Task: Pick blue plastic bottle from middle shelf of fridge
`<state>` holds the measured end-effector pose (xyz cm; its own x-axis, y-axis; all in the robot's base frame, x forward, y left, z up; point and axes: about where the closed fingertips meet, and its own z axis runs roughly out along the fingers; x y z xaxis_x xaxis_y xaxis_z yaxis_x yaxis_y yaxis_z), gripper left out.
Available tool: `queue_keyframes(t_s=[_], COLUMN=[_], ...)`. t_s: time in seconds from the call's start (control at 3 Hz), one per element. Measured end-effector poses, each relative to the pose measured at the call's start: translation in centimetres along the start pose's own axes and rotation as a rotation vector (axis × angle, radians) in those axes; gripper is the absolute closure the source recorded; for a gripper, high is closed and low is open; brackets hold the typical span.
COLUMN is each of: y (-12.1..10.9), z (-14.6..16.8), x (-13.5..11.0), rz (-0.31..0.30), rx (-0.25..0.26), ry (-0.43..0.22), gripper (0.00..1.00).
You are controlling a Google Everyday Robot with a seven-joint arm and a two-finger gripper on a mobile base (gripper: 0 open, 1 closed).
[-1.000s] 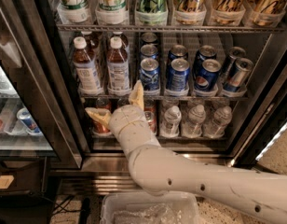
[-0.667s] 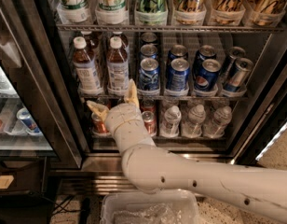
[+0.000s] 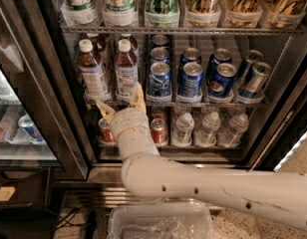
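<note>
The blue plastic bottle (image 3: 184,128) stood upright on a wire shelf (image 3: 193,146) of the fridge (image 3: 292,78), close to the front edge and a little right of its middle. Two more clear bottles (image 3: 209,127) of the same kind stood in a row next to it, toward the right edge, so it was not sure which one was meant. Nothing touched any of them. To the left of the bottle, on the same shelf, stood red cans (image 3: 158,129).

The gripper (image 3: 121,102) was well to the left of the bottle, in front of the left part of the shelf above. Its two fingers (image 3: 138,94) were spread apart and held nothing. They pointed up toward the brown-liquid bottles (image 3: 92,73) there; blue soda cans (image 3: 191,79) filled the rest of that shelf to the right edge.

It seemed the task was only at the approach. The door was open and the arm (image 3: 218,188) had reached the fridge, but the bottle was not yet grasped or lifted. The gripper would probably need to go right and lower, close on the bottle, and take it out.

Below the shelves was the slatted steel base (image 3: 93,195). A clear plastic bin (image 3: 158,220) sat at the bottom edge of the view, a second cooler (image 3: 14,133) stood on the left, and a speckled floor (image 3: 303,151) showed on the right.
</note>
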<state>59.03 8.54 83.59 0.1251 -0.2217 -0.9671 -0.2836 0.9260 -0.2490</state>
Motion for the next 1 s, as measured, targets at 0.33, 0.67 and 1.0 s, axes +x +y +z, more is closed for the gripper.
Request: queue_keyframes(t_s=[0.33,0.67,1.0], y=[-0.7,-1.3,-1.8], z=[0.4,0.9,1.6], x=[0.0,0.1,0.3], rz=[-0.003,-0.002,0.002], rx=[0.045,0.082,0.112], ry=[-0.006,-0.01,-0.011], gripper=[0.25,0.25,0.26])
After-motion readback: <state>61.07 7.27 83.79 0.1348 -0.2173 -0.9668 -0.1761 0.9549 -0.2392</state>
